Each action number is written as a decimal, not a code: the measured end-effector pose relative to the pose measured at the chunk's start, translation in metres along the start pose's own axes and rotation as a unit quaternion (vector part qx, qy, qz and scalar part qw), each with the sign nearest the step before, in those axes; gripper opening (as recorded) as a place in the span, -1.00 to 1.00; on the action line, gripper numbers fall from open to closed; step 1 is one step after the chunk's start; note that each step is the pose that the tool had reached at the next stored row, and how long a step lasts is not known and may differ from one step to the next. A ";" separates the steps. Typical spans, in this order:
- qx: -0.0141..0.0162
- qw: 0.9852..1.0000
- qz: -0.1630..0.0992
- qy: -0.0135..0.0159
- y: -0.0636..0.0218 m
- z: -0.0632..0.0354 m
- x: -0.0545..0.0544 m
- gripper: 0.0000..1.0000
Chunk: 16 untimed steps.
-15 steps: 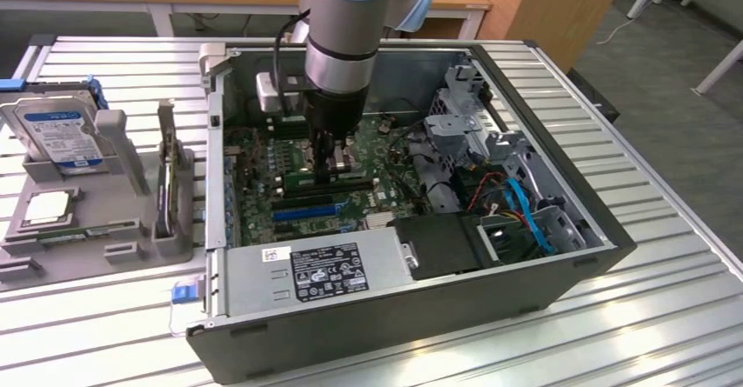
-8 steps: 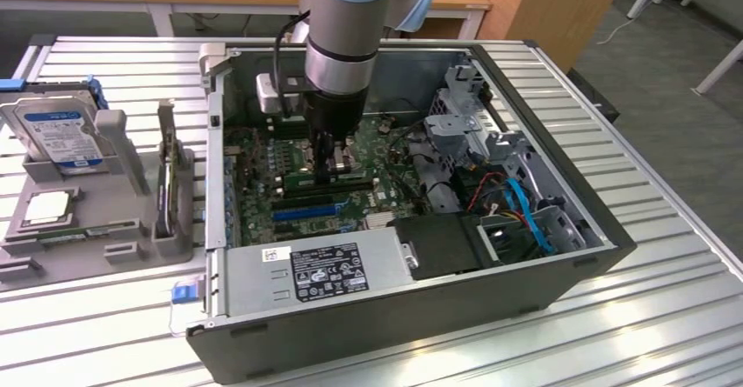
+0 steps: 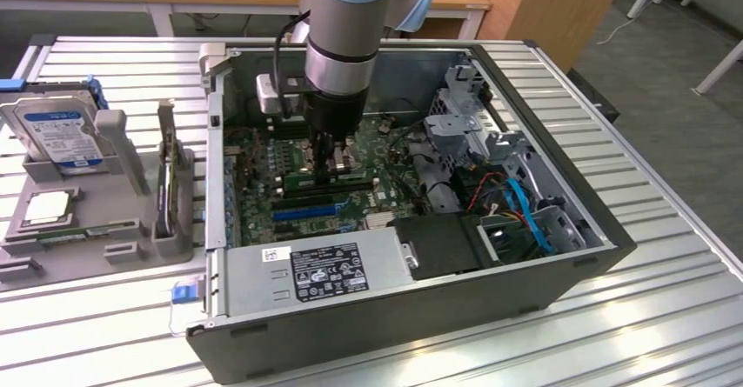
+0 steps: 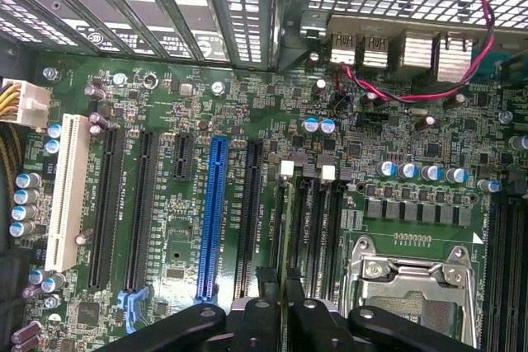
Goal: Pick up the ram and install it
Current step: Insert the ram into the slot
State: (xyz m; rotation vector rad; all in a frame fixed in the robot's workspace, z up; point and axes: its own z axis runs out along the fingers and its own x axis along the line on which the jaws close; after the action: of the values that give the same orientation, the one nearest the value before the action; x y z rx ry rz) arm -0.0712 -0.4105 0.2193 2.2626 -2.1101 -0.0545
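My claw (image 3: 337,171) is clamped on the ram (image 3: 354,178), which stands on edge down at the motherboard inside the open case (image 3: 558,274). The ram's long axis runs parallel to the blue slot (image 3: 308,210), just beside it on the side away from the power supply (image 3: 319,270).

The wrist view gives the ram edge-on, a thin line between my black fingers (image 4: 266,286). It lies between the blue slot and the processor socket (image 4: 412,278), in line with the black memory slots.

The exterior view adds the hard drive (image 3: 58,130) with its blue and white label, well apart from the blue slot, outside the case. The power supply's black label carries white print too small to read.
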 end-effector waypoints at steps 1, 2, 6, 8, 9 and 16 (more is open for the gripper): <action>0.000 1.000 0.000 0.000 0.0000 0.0000 0.000 -0.73; 0.000 1.000 0.000 0.000 0.0000 0.0000 0.000 -0.73; 0.000 1.000 0.000 0.000 0.0000 0.0000 0.000 -0.73; 0.000 1.000 0.000 0.000 0.0000 0.0000 0.001 -0.73; 0.000 1.000 0.001 0.000 0.0001 0.0000 0.001 -0.73; 0.000 1.000 0.001 0.000 -0.0002 0.0000 0.001 -0.73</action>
State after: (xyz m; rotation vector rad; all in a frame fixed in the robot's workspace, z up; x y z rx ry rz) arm -0.0709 -0.4117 0.2193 2.2611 -2.1113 -0.0541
